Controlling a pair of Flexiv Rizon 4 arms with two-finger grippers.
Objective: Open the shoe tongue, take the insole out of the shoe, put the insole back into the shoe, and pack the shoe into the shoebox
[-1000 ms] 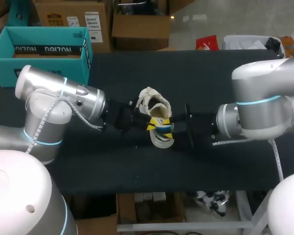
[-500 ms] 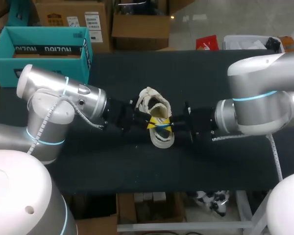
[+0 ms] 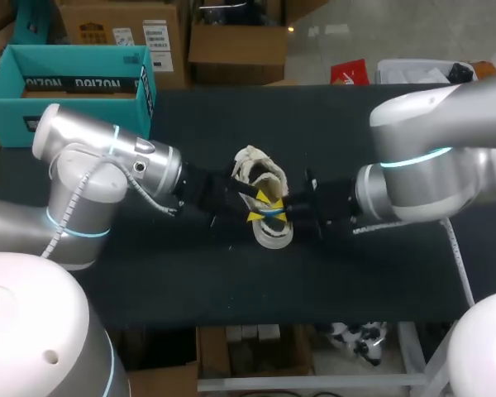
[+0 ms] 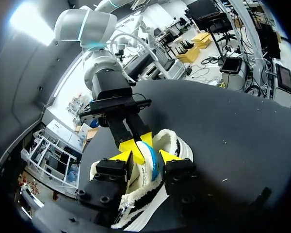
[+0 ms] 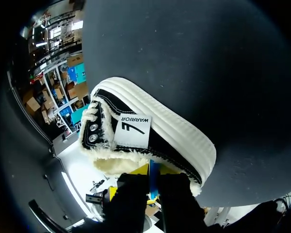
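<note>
A black and white shoe with a fleece lining stands upright mid-table. A thin blue insole sticks out of its opening. My right gripper comes in from the right and is shut on the insole. The left wrist view shows its yellow tips pinching the blue insole. My left gripper is open, its fingers standing either side of the insole at the shoe's mouth. Beyond my right gripper stands the shoe, side and sole in sight. The teal shoebox stands open at the far left.
The black table has bare surface behind, in front of and to the right of the shoe. Both arms meet at the shoe in the middle.
My right gripper has moved in to the left and shut on the blue insole. My left gripper has let go of the insole and opened, staying by the shoe's mouth.
</note>
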